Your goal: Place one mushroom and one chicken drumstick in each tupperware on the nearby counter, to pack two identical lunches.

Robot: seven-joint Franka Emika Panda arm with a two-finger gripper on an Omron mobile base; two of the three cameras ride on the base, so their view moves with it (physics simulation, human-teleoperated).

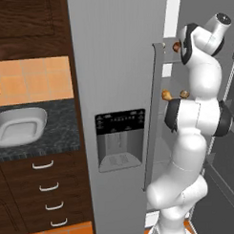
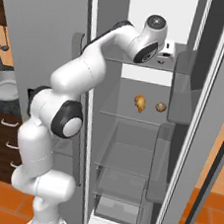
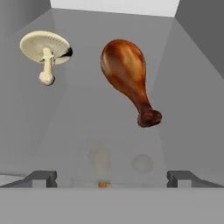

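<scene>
Reaching into open fridge [image 2: 131, 136], upper shelf. Gripper [image 3: 111, 180] fingers apart, empty. Drumstick [image 3: 127, 78] ahead, mushroom [image 3: 45, 50] beside. Judged step: first pick; next, advance and close.

The chicken drumstick [image 3: 127, 78] is glossy reddish-brown with a golden sheen on its fat end and a darker brown knob at the bone, while the mushroom [image 3: 45, 51] beside it is cream-white with a pale tan-edged cap. The fridge [image 1: 117, 66] is plain light grey with a black dispenser panel [image 1: 120, 123], its shelves grey and translucent. The tupperware [image 1: 19, 126] is pale grey-white on the counter [image 1: 62, 135], black with grey veins, above dark wood drawers with silver handles and below orange tiles [image 1: 34, 79].
</scene>
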